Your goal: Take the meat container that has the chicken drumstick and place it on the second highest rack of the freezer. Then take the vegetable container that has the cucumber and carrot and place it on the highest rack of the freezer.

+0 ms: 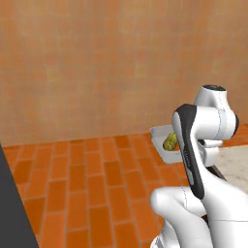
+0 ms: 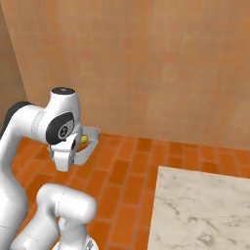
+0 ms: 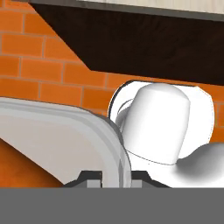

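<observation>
Carrying the vegetable container [image 1: 162,140] level matters most now, since the claw [image 3: 113,177] pinches only its rim, the cucumber [image 1: 170,141] lying inside above the brick floor [image 1: 92,179], with the freezer out of sight.

The vegetable container [image 1: 162,140] hangs above the brick floor [image 1: 87,179], in front of the wall [image 1: 97,63], just behind the arm's upper link. The cucumber [image 1: 170,141] lies in the container. The worktop [image 2: 200,210] lies to the right of the container, nearer the base. The end effector [image 3: 113,177] sits at the container's rim.
</observation>
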### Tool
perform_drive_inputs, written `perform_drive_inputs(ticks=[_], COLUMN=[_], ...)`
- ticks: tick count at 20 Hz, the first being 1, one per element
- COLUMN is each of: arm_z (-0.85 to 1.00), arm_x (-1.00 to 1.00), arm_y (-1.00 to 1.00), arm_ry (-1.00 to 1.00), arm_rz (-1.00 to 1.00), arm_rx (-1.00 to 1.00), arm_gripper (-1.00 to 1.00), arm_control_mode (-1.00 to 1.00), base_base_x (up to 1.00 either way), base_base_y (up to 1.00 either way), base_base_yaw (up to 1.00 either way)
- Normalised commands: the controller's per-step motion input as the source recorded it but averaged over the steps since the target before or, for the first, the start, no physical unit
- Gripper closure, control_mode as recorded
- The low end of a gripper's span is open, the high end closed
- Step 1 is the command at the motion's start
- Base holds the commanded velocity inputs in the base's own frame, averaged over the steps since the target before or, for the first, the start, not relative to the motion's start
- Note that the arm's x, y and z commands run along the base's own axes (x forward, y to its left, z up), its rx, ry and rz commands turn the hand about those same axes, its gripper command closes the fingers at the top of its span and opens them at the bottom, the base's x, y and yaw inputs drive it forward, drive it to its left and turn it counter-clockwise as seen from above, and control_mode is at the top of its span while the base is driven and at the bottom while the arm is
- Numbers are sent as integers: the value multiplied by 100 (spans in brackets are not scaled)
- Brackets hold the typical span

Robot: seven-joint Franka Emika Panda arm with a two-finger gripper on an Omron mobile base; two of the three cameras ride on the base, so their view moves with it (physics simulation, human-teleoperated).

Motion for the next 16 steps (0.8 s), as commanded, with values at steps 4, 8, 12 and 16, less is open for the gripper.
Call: perform_drive_inputs(ticks=[4, 8, 12, 16], arm_z=[0, 0, 0, 0], arm_x=[0, 0, 0, 0], arm_y=[0, 0, 0, 0], arm_ry=[0, 0, 0, 0], arm_rz=[0, 0, 0, 0], arm_rx=[0, 0, 0, 0], arm_gripper=[100, 100, 100, 100], arm_control_mode=[100, 100, 100, 100], base_base_x=[100, 100, 50, 9], base_base_y=[-23, -26, -28, -2], base_base_yaw=[13, 20, 69, 94])
